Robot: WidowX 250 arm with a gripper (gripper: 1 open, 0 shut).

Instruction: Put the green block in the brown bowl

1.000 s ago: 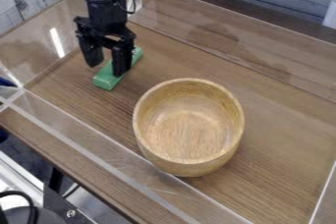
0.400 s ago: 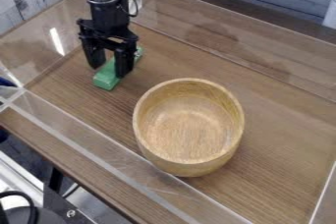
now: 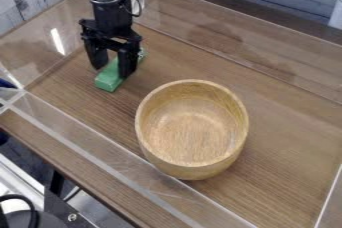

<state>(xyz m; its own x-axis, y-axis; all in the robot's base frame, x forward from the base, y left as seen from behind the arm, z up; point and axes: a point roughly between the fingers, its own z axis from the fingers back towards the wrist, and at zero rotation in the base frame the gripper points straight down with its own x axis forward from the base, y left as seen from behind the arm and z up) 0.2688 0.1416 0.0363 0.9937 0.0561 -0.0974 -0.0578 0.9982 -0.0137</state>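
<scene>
The gripper (image 3: 112,60) stood wide over the green block (image 3: 111,75); likely placed so its fingers could straddle it.

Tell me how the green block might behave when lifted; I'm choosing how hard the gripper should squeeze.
The green block looks stiff, given its straight edges and plain solid sides. It probably won't roll, since it lies flat on a long side. Its matte surface suggests the gripper would not slip easily, so a moderate squeeze may do.
</scene>
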